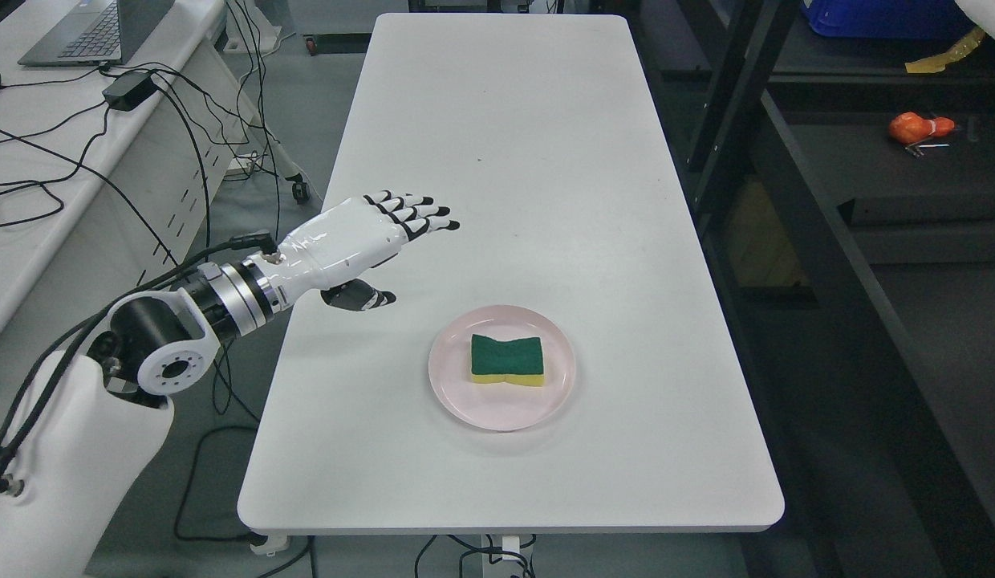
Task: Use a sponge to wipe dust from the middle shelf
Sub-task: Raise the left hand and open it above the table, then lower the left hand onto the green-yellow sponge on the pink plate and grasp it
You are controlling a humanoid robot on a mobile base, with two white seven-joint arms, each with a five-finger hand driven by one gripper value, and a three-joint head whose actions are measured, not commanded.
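Reach step: my left hand (pixel 361 245) hovers open, empty, over tabletop (pixel 497 120). Next: move right, grasp sponge (pixel 507 359) on plate (pixel 457 397).

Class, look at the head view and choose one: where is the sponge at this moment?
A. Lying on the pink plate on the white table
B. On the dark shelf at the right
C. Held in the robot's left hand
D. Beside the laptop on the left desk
A. The sponge, green side up, lies on the pink plate, while the left hand hovers open and apart from it.
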